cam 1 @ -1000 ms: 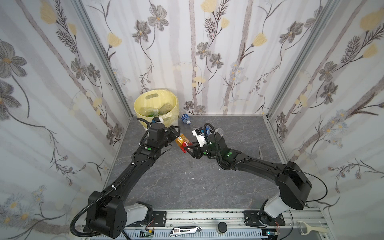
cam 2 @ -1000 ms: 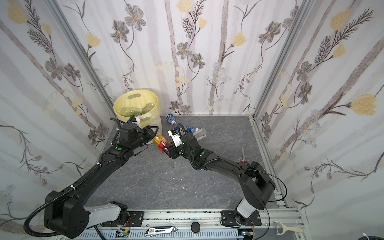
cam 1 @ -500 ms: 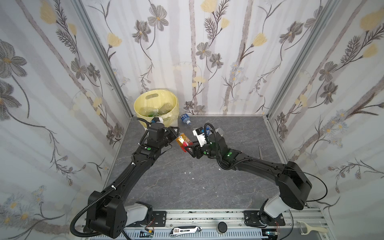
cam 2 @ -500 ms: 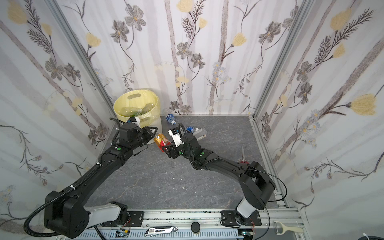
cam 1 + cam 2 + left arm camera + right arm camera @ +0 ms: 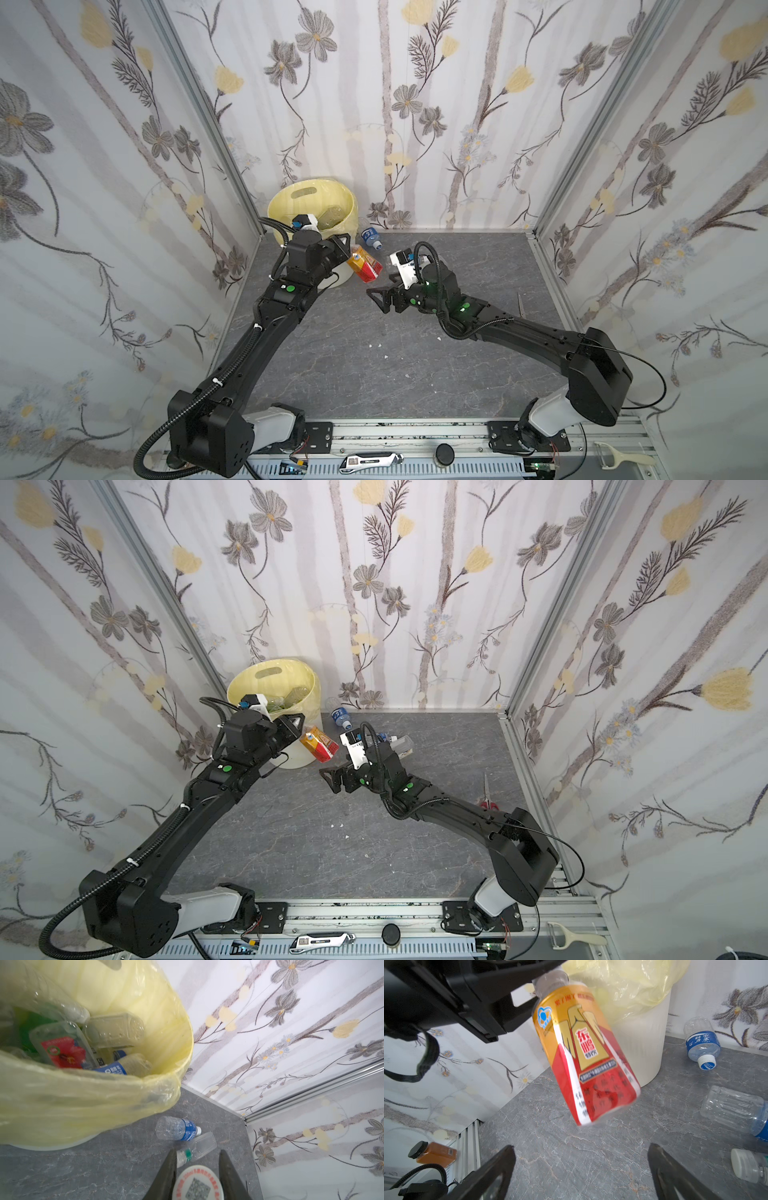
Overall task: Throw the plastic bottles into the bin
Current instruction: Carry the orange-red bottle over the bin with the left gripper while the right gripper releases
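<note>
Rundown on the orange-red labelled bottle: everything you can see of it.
The orange-red labelled bottle is a small plastic drink bottle in a glossy wrap, gold-orange towards the cap and red towards the base, with Chinese print. Its white cap top carries a QR code. It hangs in the air, tilted, cap up and base down, beside the white wall of the bin. The left pincer is shut on its cap end; nothing else touches it. The right pincer is open, clear of it.
</note>
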You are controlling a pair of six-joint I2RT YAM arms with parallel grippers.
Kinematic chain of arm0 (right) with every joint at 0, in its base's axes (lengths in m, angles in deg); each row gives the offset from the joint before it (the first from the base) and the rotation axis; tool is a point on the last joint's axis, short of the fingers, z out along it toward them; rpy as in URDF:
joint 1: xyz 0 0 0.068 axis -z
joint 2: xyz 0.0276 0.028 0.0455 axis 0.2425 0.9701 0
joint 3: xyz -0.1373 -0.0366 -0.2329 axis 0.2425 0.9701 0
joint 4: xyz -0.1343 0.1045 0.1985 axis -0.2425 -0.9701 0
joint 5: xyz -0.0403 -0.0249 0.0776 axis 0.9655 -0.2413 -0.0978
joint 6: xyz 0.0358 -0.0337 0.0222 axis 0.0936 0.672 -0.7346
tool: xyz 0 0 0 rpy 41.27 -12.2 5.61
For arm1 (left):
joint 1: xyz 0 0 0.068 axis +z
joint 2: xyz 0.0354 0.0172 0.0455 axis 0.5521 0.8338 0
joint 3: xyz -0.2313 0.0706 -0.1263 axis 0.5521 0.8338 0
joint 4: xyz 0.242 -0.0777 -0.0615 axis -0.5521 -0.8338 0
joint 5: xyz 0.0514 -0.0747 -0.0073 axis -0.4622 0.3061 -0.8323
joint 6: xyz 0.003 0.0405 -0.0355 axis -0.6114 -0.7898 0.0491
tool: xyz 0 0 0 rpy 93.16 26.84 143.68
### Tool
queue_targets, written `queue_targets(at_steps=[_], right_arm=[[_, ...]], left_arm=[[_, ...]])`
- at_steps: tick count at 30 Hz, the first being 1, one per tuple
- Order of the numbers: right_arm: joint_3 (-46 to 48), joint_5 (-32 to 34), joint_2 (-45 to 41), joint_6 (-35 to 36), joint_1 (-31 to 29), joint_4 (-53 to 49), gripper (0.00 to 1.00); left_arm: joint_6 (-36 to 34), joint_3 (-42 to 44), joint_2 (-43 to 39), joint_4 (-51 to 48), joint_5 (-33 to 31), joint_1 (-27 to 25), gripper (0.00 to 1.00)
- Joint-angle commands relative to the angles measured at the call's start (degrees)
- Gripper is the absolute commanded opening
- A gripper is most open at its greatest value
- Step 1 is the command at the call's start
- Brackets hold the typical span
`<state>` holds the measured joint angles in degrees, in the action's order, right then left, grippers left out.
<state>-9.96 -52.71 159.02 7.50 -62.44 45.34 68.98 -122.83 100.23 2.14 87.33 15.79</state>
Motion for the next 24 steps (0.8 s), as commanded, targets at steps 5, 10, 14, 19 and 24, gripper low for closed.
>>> queue_targets(at_steps=[5,10,14,19,24], right_arm=[[-4.31,7.24,-1.18,1.66,-0.18,-1.61,1.00],[-9.73,9.73,0.14,2.64,-0.35,-3.47,1.00],[-15.17,10.19,2.06,3.52,-0.64,-5.46,1.00],[-21.53,11.03,4.43,4.10,-0.99,-7.73,1.00],[-25.48,10.75,6.12,3.93,-1.17,-8.87,1.00]], left_arm=[[-7.78,-8.23,0.02,-0.66,-10.03,1.52,0.23],[-12.67,-15.61,2.43,-0.67,-16.35,2.49,0.22],[-16.59,-20.92,4.59,-0.62,-20.11,2.96,0.22],[-20.70,-27.39,7.71,-0.47,-23.72,3.92,0.21],[-23.41,-33.28,11.68,-0.29,-26.11,4.97,0.21]])
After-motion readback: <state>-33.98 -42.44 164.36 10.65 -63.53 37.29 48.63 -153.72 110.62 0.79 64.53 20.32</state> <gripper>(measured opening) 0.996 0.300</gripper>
